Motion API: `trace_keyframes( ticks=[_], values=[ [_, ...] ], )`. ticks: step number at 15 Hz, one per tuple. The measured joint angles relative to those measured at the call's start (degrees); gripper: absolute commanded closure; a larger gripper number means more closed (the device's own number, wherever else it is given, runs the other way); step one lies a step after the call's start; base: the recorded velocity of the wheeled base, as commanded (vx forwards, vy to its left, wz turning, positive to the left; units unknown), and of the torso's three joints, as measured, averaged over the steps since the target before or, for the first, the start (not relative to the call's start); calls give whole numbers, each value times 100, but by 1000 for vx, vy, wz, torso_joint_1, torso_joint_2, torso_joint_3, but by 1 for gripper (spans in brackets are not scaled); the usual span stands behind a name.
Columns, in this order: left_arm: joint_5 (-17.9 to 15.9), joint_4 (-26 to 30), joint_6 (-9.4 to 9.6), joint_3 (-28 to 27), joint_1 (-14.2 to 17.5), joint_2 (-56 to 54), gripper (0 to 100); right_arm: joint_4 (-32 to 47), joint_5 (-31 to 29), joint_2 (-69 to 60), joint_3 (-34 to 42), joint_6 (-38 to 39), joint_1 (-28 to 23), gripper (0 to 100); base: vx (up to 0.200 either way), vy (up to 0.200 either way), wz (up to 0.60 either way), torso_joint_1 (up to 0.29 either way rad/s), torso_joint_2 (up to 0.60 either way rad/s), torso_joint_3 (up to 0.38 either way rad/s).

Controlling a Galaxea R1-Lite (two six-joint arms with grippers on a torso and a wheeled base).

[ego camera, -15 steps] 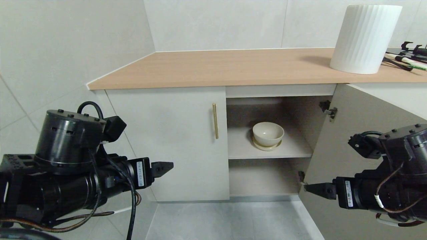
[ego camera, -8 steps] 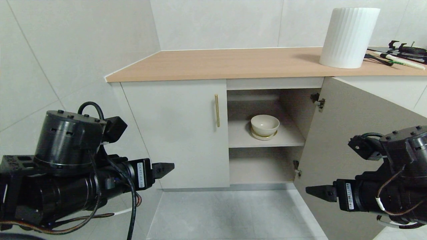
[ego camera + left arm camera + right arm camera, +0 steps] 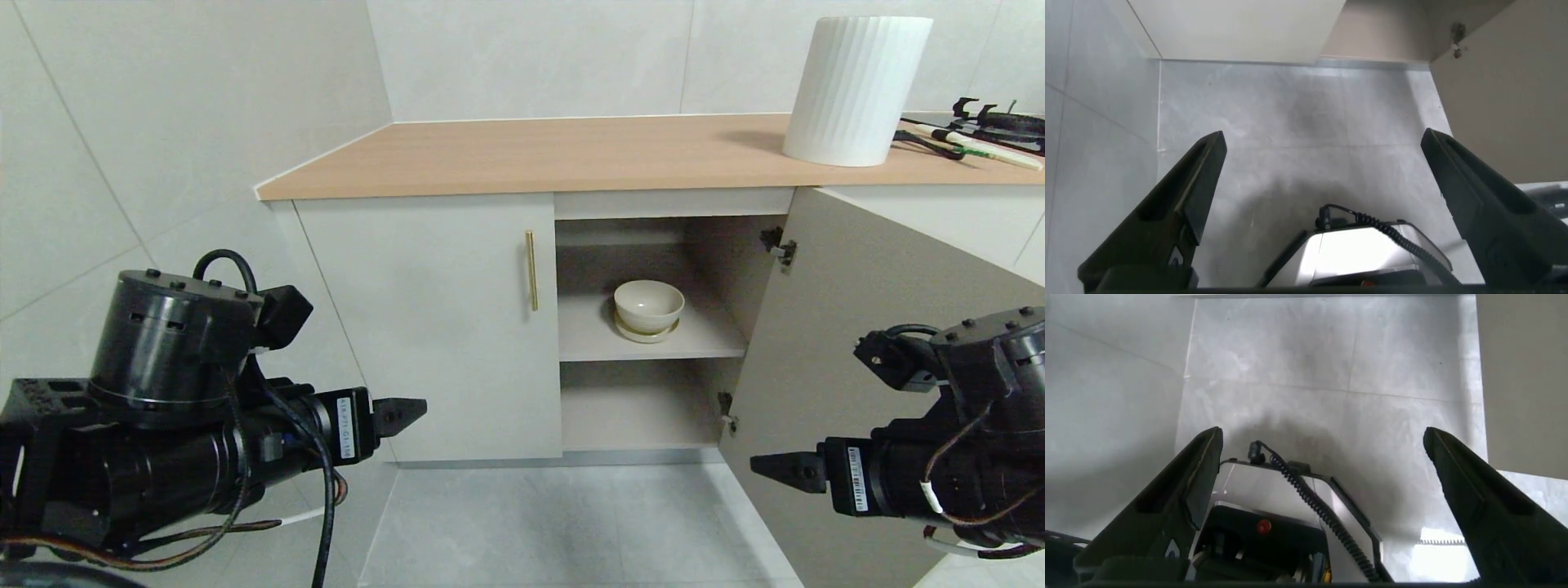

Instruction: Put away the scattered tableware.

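Observation:
A cream bowl (image 3: 649,304) rests on a small plate (image 3: 644,334) on the upper shelf of the open cupboard (image 3: 702,339). My left gripper (image 3: 400,412) hangs low in front of the shut left door, well short of the shelf. My right gripper (image 3: 775,471) hovers beside the open right door (image 3: 857,343). In the left wrist view my left gripper (image 3: 1323,147) is open over the grey floor with nothing between its fingers. The right gripper (image 3: 1323,439) is likewise open over the floor tiles and holds nothing.
The left door carries a gold handle (image 3: 531,269). A wooden countertop (image 3: 571,155) bears a tall white ribbed container (image 3: 857,90) and several utensils (image 3: 980,135) at the far right. The lower shelf (image 3: 637,412) is bare. Tiled wall bounds the left side.
The head camera has drawn back, so the cupboard looks smaller and farther off. Both arms keep their pose and the bowl stays on its plate.

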Motion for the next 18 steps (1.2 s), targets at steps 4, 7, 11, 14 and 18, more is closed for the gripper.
trace_keyframes(
  ticks=[4, 7, 11, 14, 18],
  values=[
    [11, 0, 2, 0, -5, -4, 0, 555, -6, -173, 0, -384, -6, 0, 0, -200, 0, -2, -1, 4],
    [9, -5, 2, 0, -11, -4, 0, 1449, -11, -399, -43, -936, -15, 0, 0, -200, 0, 4, 7, 1],
    [11, 0, 2, 0, -5, -6, 0, 1931, -9, -586, -112, -1130, -11, 0, 0, -200, 0, 2, 0, 4],
    [11, 4, 5, 2, -11, -4, 0, 2627, -6, -702, -243, -1336, -11, 0, 0, -67, 0, 2, -1, -1],
    [11, 9, 2, 9, -13, 5, 0, 2815, 0, -829, -302, -1545, -9, 0, 0, 0, 0, 0, 0, 0]
  ],
)
